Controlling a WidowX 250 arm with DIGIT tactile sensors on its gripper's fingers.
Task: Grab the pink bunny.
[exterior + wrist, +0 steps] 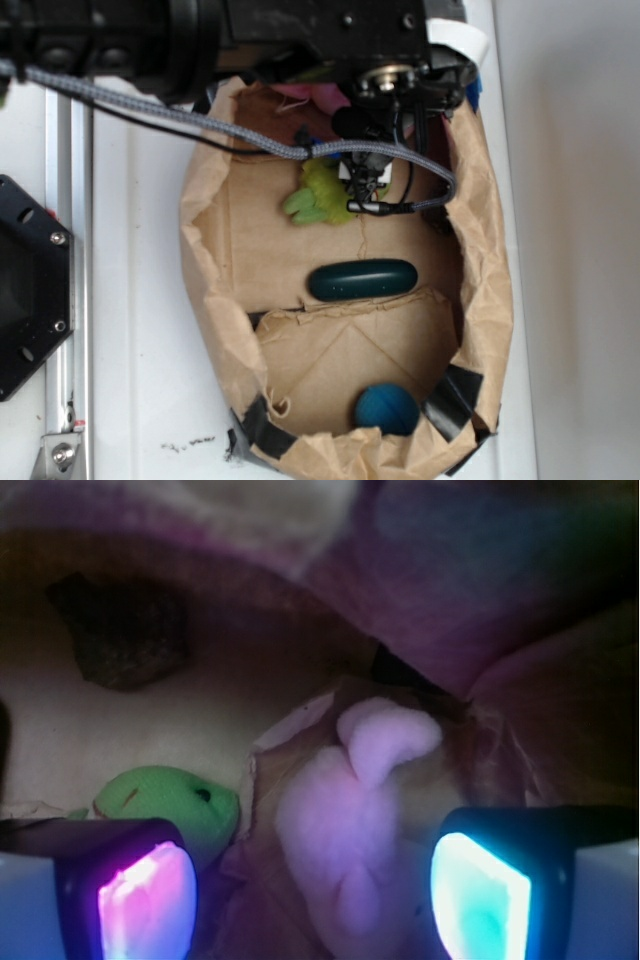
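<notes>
Exterior view: the pink bunny (318,97) lies at upper centre inside the paper bag (205,260), mostly hidden under the arm. Wrist view: fingers (145,895) spread, bunny between them, lower centre. Judged soft, light, compressible; pinch the plump body.

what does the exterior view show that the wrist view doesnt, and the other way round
Only the exterior view shows the whole paper-lined box, the dark green oval case, the blue ball and the robot arm overhead. Only the wrist view shows the pink bunny clearly, lying between the two open, glowing fingers, untouched by either. Both share the green plush frog beside the bunny; in the exterior view only a pink scrap shows under the arm.
</notes>
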